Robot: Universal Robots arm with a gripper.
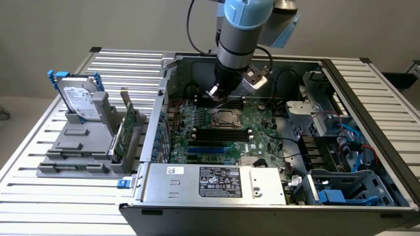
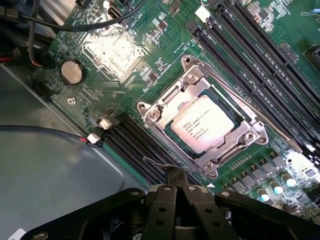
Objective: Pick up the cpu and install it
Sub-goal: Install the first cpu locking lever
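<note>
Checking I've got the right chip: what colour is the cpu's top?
The cpu is silver-grey with dark print; clearest in the wrist view.

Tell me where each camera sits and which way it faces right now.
Exterior view: off the arm, high up, looking down into the open computer case on a slatted table; the arm and gripper hang over it.
Wrist view: on the wrist, facing the motherboard closely; the shut gripper in the foreground.
Shared: the cpu seated in its socket, the gripper near it.
</note>
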